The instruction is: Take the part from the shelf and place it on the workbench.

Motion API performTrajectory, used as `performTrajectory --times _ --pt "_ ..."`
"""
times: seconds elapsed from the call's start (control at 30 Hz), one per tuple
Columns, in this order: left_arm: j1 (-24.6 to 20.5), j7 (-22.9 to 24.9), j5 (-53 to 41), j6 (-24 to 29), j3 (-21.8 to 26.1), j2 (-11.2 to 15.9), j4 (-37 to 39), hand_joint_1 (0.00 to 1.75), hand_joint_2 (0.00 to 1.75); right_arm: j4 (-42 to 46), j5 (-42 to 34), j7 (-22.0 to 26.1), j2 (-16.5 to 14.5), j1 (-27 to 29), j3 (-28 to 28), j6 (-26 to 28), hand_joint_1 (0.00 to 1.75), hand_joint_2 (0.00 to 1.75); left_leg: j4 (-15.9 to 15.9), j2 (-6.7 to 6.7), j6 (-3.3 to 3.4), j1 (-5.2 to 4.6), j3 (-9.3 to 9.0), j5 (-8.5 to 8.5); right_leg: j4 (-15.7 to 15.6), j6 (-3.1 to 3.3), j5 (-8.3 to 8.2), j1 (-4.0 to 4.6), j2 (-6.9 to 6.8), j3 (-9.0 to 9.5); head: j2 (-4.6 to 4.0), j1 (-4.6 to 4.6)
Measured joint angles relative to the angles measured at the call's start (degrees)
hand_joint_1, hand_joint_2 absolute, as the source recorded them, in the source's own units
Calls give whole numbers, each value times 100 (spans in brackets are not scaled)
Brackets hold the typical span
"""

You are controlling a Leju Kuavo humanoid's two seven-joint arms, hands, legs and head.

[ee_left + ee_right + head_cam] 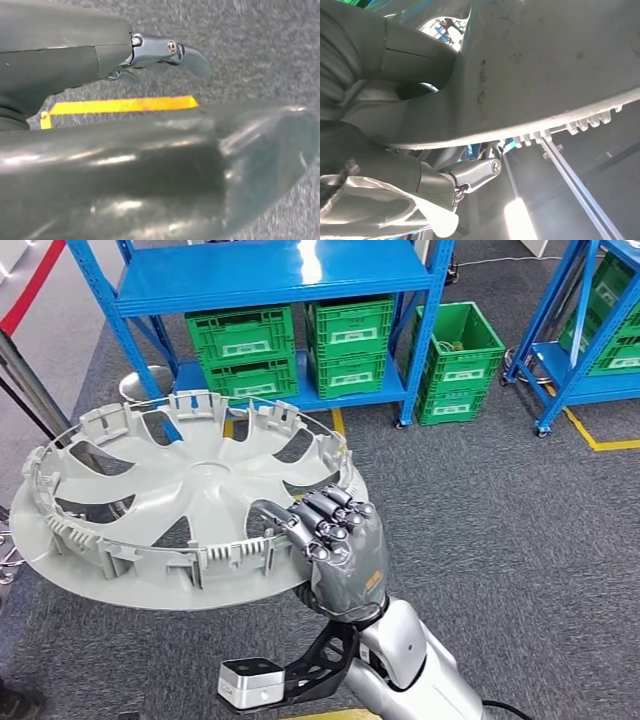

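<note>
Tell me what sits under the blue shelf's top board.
Four green plastic crates are stacked in two pairs on the blue metal shelf's lower board. Their contents are hidden. Another green crate stands beside it on the floor.

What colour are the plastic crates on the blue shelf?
Green crates, seen best in the head view.

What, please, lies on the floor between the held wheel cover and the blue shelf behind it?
In the head view, grey carpet and a strip of yellow floor tape lie between the wheel cover and the blue shelf.
</note>
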State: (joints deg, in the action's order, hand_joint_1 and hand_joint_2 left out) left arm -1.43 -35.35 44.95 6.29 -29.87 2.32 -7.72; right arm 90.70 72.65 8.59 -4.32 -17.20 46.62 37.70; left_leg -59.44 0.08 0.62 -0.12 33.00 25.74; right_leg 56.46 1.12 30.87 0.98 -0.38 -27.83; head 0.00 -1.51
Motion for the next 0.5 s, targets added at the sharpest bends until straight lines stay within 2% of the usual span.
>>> performTrajectory --times 0.07,0.1,0.13,0.2,0.23,0.27,0.3,0.37,0.4,0.43,0.5 --pt "-11 -3 3 -1 -2 -1 0 0 0 -3 0 0 -13 -10 0 1 175 175 168 10 30 28 -43 2 20 -63 32 0 5 -56 0 -1" --pt "-19 -6 3 -2 -3 -5 0 0 0 -4 -1 1 -18 -20 1 1 175 175 254 17 50 51 -62 -5 123 -97 113 -1 13 -129 0 -15" --pt "-27 -8 3 -3 -4 -9 0 0 0 -6 -2 1 -22 -31 2 2 175 175 324 23 68 73 -75 -14 345 -133 245 -11 22 -255 0 -30" --pt "-30 -12 3 -4 -5 -11 0 0 0 -19 -4 7 -23 -42 8 2 175 175 334 30 82 77 -45 -37 1078 -205 553 -68 33 -625 0 -53" --pt "-29 -12 3 -4 -5 -12 0 0 0 -31 -4 9 -23 -40 12 2 175 175 325 32 77 80 -34 -40 1409 -237 638 -99 32 -796 0 -54" --pt "-27 -12 3 -4 -5 -14 0 0 0 -45 -4 12 -23 -36 15 2 175 175 314 34 72 84 -26 -41 1575 -267 626 -128 31 -894 0 -54" --pt "-28 -12 3 -4 -7 -17 0 0 0 -57 -3 13 -23 -34 19 2 175 175 298 35 61 92 -21 -40 1515 -293 504 -155 29 -887 0 -54" --pt "-31 -12 3 -4 -11 -21 0 0 0 -71 -4 13 -23 -39 23 2 175 175 254 30 13 117 -13 -26 847 -341 94 -201 24 -596 0 -55" --pt "-34 -12 3 -4 -14 -18 0 0 0 -74 -2 13 -25 -48 25 2 175 175 221 24 -29 119 1 -18 494 -354 -45 -206 26 -439 0 -61" --pt "-35 -13 4 -4 -17 -13 0 0 0 -77 2 13 -26 -57 25 2 175 175 193 18 -74 115 26 -20 254 -338 -112 -207 31 -326 0 -65" --pt "-36 -14 10 -5 -28 -5 0 0 0 -82 21 10 -32 -64 26 3 175 175 163 14 -160 106 84 -51 156 -261 -105 -181 52 -298 0 -68"
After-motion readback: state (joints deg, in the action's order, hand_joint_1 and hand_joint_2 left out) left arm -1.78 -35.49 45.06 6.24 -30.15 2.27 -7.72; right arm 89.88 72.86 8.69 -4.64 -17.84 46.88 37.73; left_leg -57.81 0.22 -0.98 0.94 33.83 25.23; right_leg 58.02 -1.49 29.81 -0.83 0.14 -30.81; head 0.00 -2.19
